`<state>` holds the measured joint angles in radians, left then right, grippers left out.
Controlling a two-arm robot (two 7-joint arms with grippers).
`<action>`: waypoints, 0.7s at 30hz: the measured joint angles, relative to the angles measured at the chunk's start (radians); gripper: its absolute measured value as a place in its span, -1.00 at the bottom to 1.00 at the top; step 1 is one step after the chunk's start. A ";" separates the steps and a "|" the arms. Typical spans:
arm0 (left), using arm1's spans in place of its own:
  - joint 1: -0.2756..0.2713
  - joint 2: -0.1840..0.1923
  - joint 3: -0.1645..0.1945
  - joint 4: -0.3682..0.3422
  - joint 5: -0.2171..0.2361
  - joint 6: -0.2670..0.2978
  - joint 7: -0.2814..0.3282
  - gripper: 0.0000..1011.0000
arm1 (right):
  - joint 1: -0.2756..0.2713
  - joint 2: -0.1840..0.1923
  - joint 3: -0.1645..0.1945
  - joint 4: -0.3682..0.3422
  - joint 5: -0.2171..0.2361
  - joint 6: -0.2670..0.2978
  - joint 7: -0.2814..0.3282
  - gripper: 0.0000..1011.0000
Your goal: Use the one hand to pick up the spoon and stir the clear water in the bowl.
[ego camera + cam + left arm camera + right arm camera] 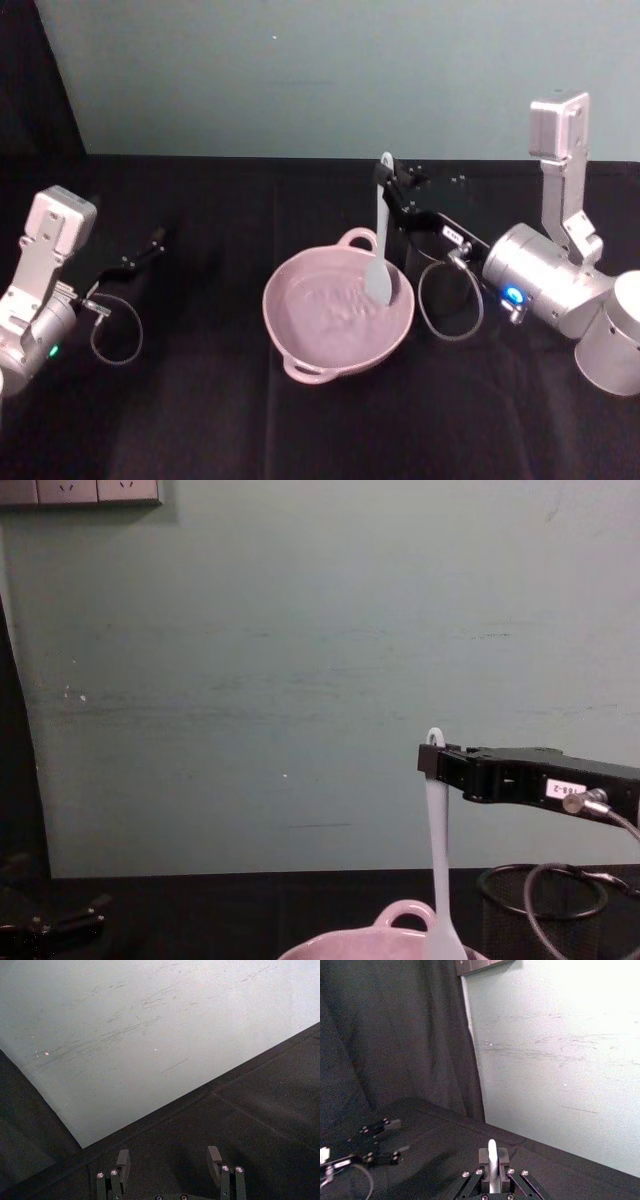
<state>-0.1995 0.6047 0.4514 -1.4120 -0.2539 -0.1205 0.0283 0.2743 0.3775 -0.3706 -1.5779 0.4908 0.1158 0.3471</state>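
The right end effector (386, 183) hangs above the far right rim of the bowl (345, 362), clenched on the spoon (381, 250) just below the hole in its handle. The spoon stands nearly upright, with its flat head down inside the bowl near that side. In the chest view the handle (437, 850) drops straight from the black jaws (440, 764) towards the bowl's loop handle (404, 916). The pink bowl sits mid-table on the black table (200, 400), with a black mesh cup (432, 262) just beyond it to the right. The left end effector (155, 243) rests low over the table, well off to the left, its fingers (122, 1160) spread apart and holding nothing.
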 joint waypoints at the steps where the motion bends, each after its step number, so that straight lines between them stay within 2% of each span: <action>1: 0.000 0.000 0.000 0.000 0.000 0.000 0.000 1.00 | -0.011 0.007 0.000 -0.018 -0.002 0.005 0.000 -0.78; 9: 0.000 0.000 0.000 0.000 0.000 0.000 0.000 1.00 | -0.033 0.021 -0.039 -0.079 -0.021 0.026 0.017 -0.78; 16: 0.000 0.000 0.000 0.000 0.000 0.000 0.000 1.00 | -0.024 -0.006 -0.088 -0.090 -0.031 0.027 0.037 -0.78; 21: 0.000 0.000 0.000 0.000 0.000 0.000 0.000 1.00 | 0.006 -0.035 -0.113 -0.058 -0.033 0.025 0.046 -0.78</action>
<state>-0.1995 0.6047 0.4514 -1.4120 -0.2539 -0.1205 0.0283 0.2802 0.3423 -0.4835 -1.6357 0.4580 0.1405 0.3932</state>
